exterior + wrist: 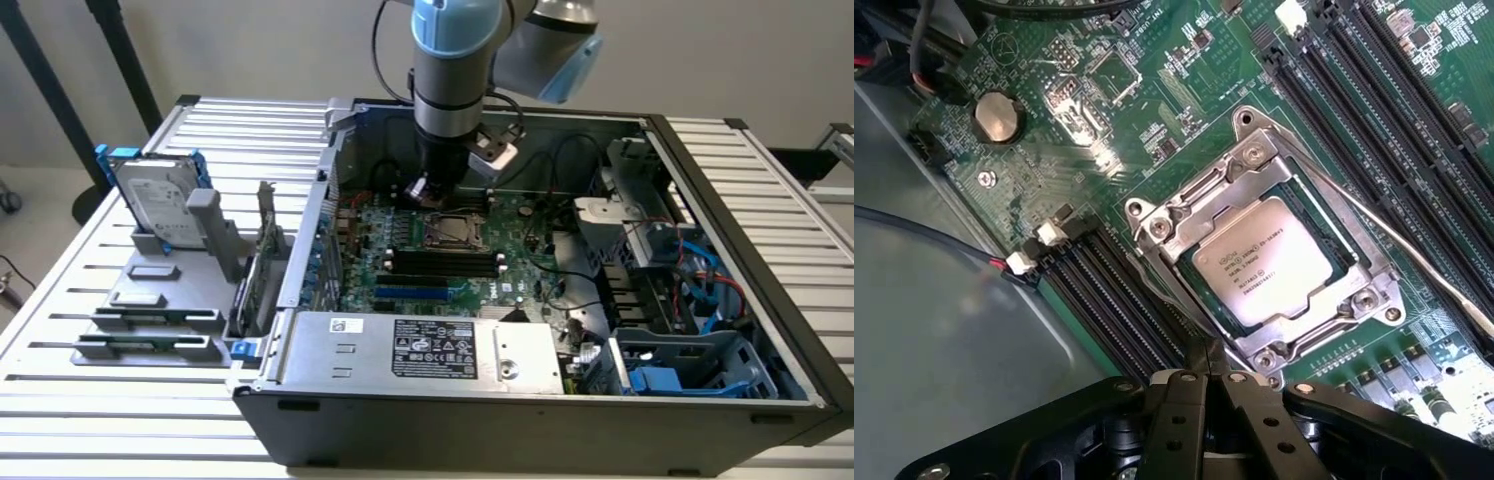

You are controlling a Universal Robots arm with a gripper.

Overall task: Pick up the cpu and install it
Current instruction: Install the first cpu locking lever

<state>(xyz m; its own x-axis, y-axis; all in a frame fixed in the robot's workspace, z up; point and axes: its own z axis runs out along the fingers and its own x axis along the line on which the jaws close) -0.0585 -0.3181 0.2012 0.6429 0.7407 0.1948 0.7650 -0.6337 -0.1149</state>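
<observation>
Silver cpu (1266, 262): seated in socket frame (1154, 225)
Gripper (1206, 378): closed, empty, just beside socket
Flanking: memory slots (1109, 300)

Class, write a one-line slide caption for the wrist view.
The cpu sits in the metal socket frame on the green motherboard, with the gripper just beside it, jaws shut and empty.

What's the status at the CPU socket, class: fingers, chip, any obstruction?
Gripper fingers shut, holding nothing, poised beside the socket frame. CPU lying in the socket on the motherboard. Nothing lying over the chip.
</observation>
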